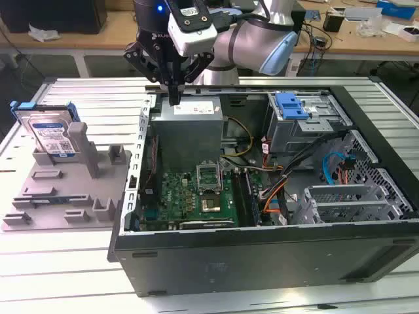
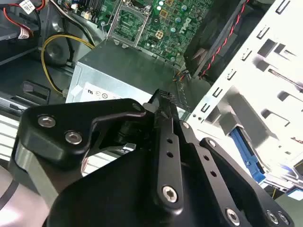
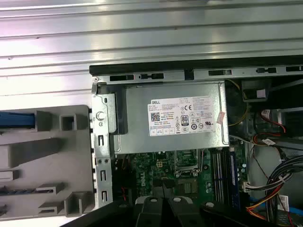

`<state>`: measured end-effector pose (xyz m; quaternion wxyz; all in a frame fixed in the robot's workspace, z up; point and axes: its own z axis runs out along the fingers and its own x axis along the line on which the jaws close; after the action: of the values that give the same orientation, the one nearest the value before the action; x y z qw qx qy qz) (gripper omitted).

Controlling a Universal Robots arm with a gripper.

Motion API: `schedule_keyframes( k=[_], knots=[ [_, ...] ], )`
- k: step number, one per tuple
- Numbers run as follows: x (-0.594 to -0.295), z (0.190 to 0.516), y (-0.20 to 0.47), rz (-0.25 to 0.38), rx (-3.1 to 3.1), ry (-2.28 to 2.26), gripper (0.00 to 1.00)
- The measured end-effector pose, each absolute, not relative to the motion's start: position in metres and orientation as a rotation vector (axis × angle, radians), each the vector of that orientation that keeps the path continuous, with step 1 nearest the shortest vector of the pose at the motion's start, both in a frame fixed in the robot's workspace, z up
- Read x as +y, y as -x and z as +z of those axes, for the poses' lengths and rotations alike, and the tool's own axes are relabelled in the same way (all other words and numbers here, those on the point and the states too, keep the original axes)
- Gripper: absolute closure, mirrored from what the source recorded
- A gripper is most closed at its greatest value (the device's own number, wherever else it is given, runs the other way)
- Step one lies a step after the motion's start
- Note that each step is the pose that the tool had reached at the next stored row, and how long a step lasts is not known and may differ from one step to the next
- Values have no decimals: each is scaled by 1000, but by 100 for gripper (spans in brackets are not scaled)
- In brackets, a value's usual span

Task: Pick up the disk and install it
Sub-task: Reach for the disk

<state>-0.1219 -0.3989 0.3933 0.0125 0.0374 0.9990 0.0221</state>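
The pick-up step is in hand but not yet begun. The black claw [image 1: 174,98], its fingers pressed together on nothing, hangs over the large grey metal power-supply box [image 1: 190,124] in the open black computer case [image 1: 262,252]. The flat silver rectangular disk [image 1: 52,134] in its blue plastic carrier stands in a grey plastic holder [image 1: 65,196] on the ribbed metal counter [image 1: 78,98]. It is well apart from the claw, toward the exterior view's left. By my judgement, a grasp calls for the fingers to part and straddle the carrier.

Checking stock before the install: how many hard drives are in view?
1. The disk stands propped in the grey holder at the exterior view's left, outside the computer case. The drive cage inside the case could hide others.
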Motion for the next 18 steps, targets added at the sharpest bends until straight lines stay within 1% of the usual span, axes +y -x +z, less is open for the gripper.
schedule_keyframes(
  k=[14,18],
  knots=[
    [-398,393,122,68,3114,-117,89],
    [-387,393,132,68,3114,-116,89]
  ],
)
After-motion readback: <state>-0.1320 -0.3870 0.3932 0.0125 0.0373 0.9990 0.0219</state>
